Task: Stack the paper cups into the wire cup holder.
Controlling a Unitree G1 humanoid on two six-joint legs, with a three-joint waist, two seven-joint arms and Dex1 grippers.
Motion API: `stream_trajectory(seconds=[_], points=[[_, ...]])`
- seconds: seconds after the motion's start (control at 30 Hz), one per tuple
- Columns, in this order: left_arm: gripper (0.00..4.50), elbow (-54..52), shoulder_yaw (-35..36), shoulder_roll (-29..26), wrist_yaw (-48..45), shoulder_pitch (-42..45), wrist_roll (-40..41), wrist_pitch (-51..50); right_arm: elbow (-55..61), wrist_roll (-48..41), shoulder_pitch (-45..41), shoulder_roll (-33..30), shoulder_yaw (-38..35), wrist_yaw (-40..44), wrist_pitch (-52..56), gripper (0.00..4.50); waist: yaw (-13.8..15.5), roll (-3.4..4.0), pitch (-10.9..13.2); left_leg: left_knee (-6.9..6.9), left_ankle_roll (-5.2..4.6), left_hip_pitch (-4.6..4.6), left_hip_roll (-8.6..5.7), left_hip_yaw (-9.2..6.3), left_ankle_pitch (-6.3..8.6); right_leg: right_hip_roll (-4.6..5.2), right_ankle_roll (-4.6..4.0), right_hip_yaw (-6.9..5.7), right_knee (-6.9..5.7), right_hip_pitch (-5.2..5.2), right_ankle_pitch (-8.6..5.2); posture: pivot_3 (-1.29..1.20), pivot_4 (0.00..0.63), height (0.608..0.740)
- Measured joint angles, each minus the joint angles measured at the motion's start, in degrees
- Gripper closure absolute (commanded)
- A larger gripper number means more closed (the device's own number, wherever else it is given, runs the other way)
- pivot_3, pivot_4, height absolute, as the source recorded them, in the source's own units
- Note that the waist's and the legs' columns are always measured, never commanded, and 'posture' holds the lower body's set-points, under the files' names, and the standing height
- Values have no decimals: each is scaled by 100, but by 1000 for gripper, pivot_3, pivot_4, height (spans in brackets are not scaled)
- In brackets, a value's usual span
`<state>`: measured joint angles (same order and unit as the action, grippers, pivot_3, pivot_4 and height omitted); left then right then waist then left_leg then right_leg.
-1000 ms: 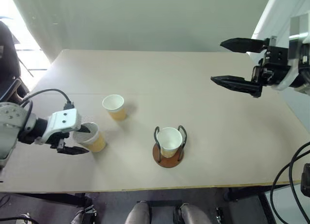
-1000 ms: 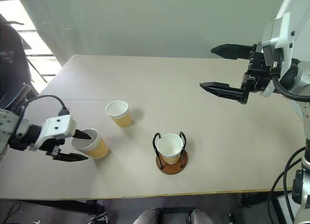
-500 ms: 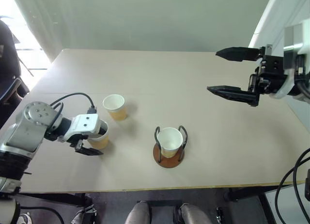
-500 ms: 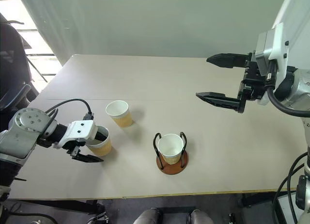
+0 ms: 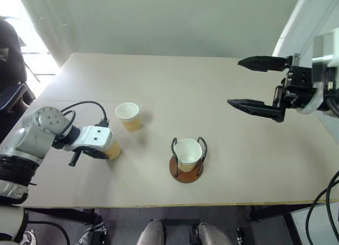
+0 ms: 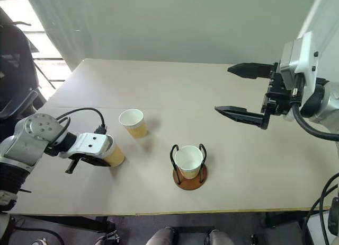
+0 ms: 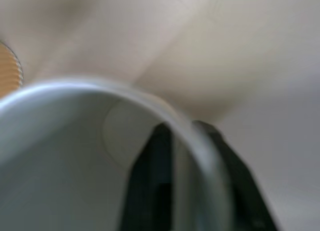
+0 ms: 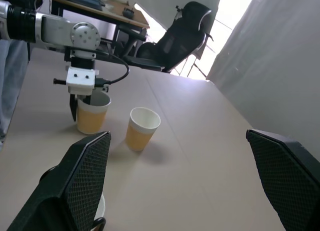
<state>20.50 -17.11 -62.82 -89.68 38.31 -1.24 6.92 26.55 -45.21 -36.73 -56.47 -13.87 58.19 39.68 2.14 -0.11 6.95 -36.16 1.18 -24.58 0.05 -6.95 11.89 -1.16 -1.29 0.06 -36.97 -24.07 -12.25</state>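
A: Where do you have your cups right now?

B: One cup [image 6: 188, 161] already sits upright inside the wire holder [image 6: 189, 177], near the front edge of the counter [image 6: 249, 165]. A second cup [image 6: 133, 122] stands free, back and to the left of the holder. The third cup [image 6: 113, 154] is at your left gripper [image 6: 104, 156], which is clenched on its wall, one finger [image 7: 150, 186] inside the rim and the other outside.

A: And your right side?

B: Your right gripper [image 6: 241, 90] hangs above the counter's right half with its jaws spread wide and nothing between them, well apart from every cup.

A: So what does the next move turn on?

B: The holder lies to the right of the held cup, slightly nearer the front edge. Your left arm is the nearer one and already has the cup. I'd judge you need to lift it, keep its long axis upright, and bring it down between the two wire loops so it nests into the seated cup.
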Motion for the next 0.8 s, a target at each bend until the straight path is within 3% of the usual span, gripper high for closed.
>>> stream_trajectory(seconds=[0.13, 0.3, 0.47, 0.67, 0.8], points=[[4461, 111, -453, 66, -14, 510, 509, -136, 291, -179, 1060, -469, -434, 556, 91, 0, 63, 0, 0, -11, 0, -25, -3, 0, 0, 1, 11, -1, 4, -9, 2, 0, 150, 740], [4461, 357, -1337, 153, -33, 2230, 1867, -530, 605, -341, 1929, -606, -1392, 733, 111, 0, 99, -1, 0, -37, 1, -40, -12, 5, 1, 8, 30, 5, 4, -11, 15, 0, 150, 740], [4461, 797, -2102, 496, -36, 3300, 2837, -463, 1149, -401, 2792, 179, -2261, 5, 5, 0, 69, 2, 0, -56, -30, -36, -18, 12, -2, 11, 53, 11, 5, 0, 21, 0, 150, 740], [4461, 1328, -2745, 1032, -36, 4086, 3442, -166, 2192, -406, 4511, 1374, -3375, -890, -166, 0, 85, 2, 2, -98, -73, -47, -26, 14, 22, 13, 98, 21, 14, 21, -1, 0, 150, 740], [4461, 1899, -3123, 1664, -36, 4451, 3654, 205, 2846, -464, 5175, 1753, -3513, -1515, -291, 0, 98, 0, 4, -126, -89, -53, -34, 20, 32, 20, 125, 32, 19, 31, 6, 0, 150, 740]])
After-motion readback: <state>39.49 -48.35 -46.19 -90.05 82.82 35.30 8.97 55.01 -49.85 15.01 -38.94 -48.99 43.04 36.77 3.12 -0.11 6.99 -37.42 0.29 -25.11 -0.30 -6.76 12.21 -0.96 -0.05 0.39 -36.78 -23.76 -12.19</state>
